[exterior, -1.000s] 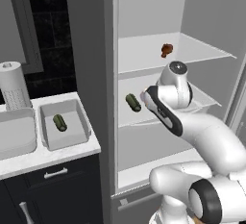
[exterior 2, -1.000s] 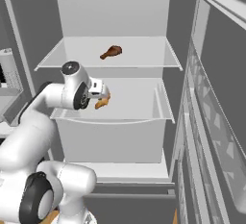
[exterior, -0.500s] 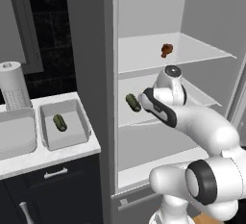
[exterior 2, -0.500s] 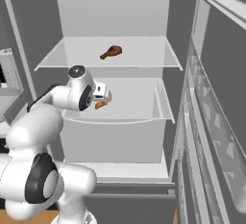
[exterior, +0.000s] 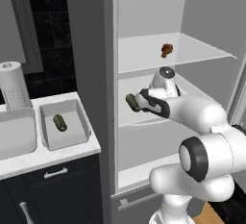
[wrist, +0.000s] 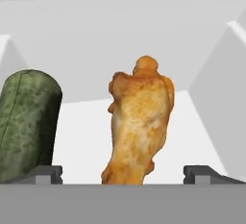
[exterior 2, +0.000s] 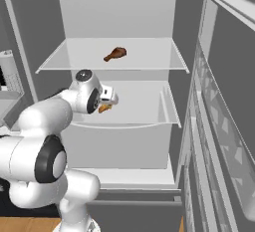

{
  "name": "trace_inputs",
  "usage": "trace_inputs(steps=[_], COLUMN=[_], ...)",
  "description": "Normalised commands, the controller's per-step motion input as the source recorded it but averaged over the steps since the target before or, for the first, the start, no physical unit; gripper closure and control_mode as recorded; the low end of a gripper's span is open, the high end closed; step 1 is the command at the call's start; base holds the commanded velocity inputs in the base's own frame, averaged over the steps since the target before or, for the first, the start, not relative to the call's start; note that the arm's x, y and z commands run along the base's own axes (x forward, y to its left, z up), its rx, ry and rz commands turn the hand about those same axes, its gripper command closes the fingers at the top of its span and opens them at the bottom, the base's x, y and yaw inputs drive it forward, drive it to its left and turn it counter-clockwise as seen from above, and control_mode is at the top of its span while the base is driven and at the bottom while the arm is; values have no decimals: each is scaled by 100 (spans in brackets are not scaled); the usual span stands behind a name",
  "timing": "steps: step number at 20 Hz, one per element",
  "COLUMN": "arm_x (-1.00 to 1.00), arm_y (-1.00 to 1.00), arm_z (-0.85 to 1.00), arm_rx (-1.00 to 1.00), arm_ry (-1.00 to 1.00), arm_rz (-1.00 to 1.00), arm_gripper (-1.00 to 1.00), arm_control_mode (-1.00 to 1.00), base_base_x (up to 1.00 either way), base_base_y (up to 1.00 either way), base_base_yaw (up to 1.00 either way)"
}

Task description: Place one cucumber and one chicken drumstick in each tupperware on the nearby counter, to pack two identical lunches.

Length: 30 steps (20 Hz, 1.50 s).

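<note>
**Open gripper lined up on the middle-shelf drumstick**

Your gripper (wrist: 122,172) stands wide apart and holds nothing; its two dark fingertips (wrist: 45,174) rise at either side of the hand view, with the chicken drumstick (wrist: 137,124) directly ahead, between them. This is the relation the coming move turns on. The drumstick's long axis runs away from the hand, roughly along the approach line: the narrow end lies nearest you and the broad meaty end points toward the back of the fridge shelf (wrist: 91,136). The jaws therefore straddle its width, not its length, which suits a straight advance and close. Whether the tips are already level with the meat cannot be told; judged from the hand view, a short push forward is likely still needed.

Just to the left of the drumstick, near the left fingertip, lies a cucumber (wrist: 26,122), also end-on to the hand. It sits close enough that the left finger could brush it on the way in.

From the left base view, the hand (exterior: 146,102) is reaching into the fridge at middle-shelf height, with that cucumber (exterior: 131,102) beyond it. A second drumstick (exterior: 166,50) rests on the shelf above. Well off to the hand's left, on the counter (exterior: 57,153), one tupperware (exterior: 64,124) already holds a cucumber (exterior: 59,122); neither container shows a drumstick yet.
</note>
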Motion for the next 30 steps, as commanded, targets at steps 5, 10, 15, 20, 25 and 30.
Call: trace_inputs(steps=[5,10,15,20,25,30], arm_x=[18,5,15,19,0,0], arm_y=[0,0,0,-1,-6,-1], arm_z=[-9,-32,-21,-5,-33,-25], arm_rx=[2,2,1,0,0,0], arm_ry=[0,0,0,0,0,0], arm_rz=[-4,-2,0,-1,-2,0], arm_gripper=[-100,-100,-100,-100,-100,-100], arm_control_mode=[-100,-100,-100,-100,-100,-100], base_base_x=[0,0,0,0,0,0], base_base_y=[0,0,0,0,0,0], base_base_yaw=[0,0,0,0,0,0])
